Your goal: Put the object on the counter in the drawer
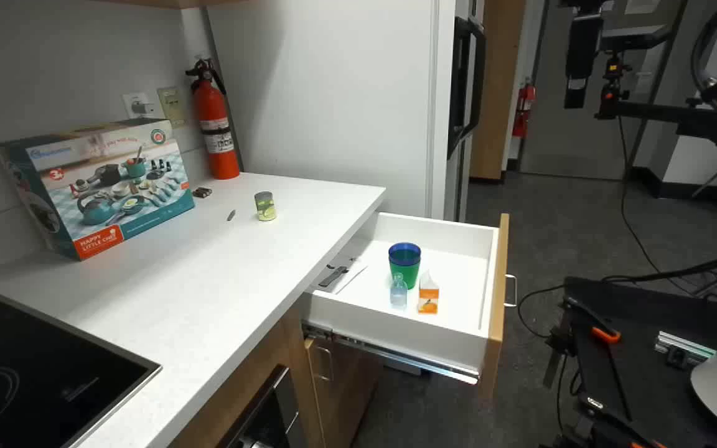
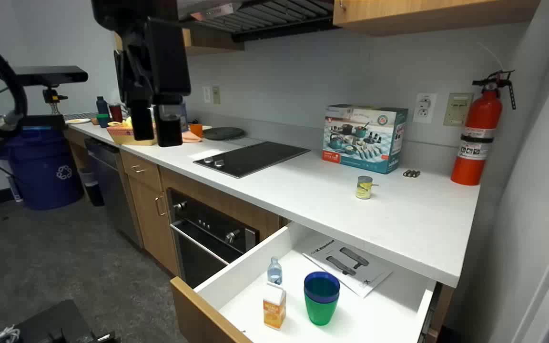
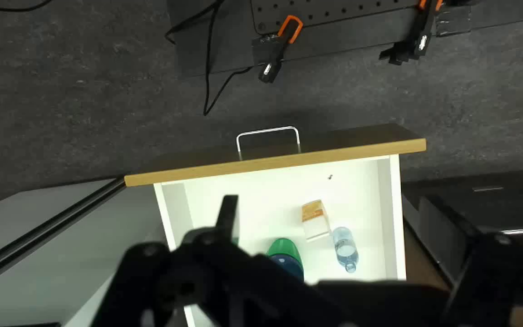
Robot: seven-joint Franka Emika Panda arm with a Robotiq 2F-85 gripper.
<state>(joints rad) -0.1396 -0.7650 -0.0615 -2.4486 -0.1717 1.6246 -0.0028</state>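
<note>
We see yellow-green can [image 1: 265, 207] upright on white countertop [image 1: 203, 292], near toy cookware box [image 1: 116, 186] and fire extinguisher [image 1: 214, 127]; dark grey floor [image 1: 557, 230]; gripper [image 3: 332, 204] spread wide, holding nothing.

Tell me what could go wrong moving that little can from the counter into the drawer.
The small yellow-green can, upright on the counter, could topple if the open gripper meets it off-centre. Lowered carelessly into the drawer, it might knock over the nested blue and green cups or the orange-and-white carton standing near them.
</note>
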